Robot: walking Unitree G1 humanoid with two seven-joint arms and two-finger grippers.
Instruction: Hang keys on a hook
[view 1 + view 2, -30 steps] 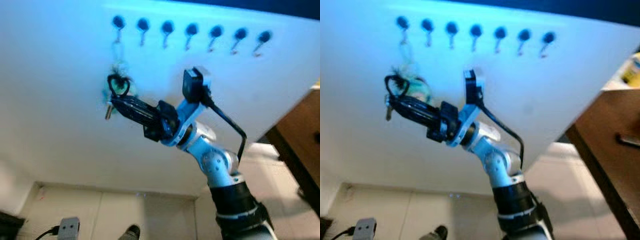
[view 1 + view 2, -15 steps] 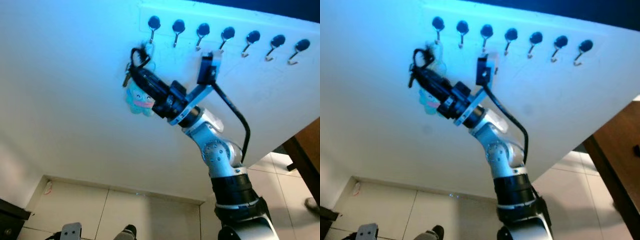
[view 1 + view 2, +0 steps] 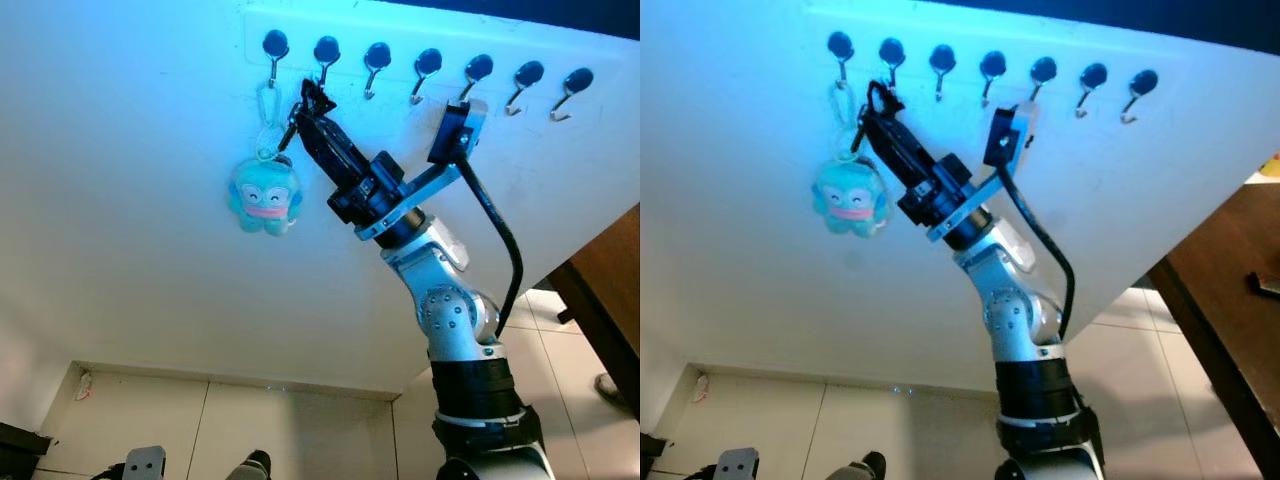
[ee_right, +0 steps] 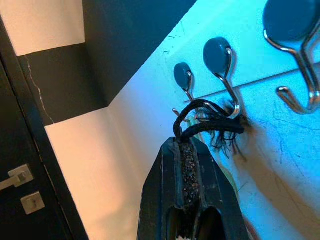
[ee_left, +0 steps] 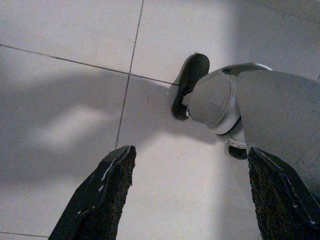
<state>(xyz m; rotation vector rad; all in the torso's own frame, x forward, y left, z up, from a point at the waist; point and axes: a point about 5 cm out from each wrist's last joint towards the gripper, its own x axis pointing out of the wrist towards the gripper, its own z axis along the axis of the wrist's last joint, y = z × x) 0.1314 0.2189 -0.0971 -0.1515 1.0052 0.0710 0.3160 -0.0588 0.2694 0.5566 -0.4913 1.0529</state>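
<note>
Hooks (image 3: 420,68) running in a row of seven across the white wall (image 3: 120,200), serving as the landmark. Plush keyring (image 3: 264,194) hanging from the leftmost hook (image 3: 273,50) on a pale clip, dangling well below the row, a turquoise figure with a pink mouth. Keys themselves not being made out clearly. Black cord loop (image 4: 210,116) sitting at the second hook from the left (image 4: 223,75), frayed end brushing the wall beside it; hard to tell whether actually resting over the hook's curve. Right gripper (image 3: 312,103) reaching up just under that second hook, fingers pressed together and pinching the cord loop between the pads. Silver right arm (image 3: 450,310) rising from below the row, black cable looping along it. Left gripper (image 5: 185,195) hanging idle far below the hooks, fingers standing apart over tiled floor (image 5: 75,75), nothing between them.
</note>
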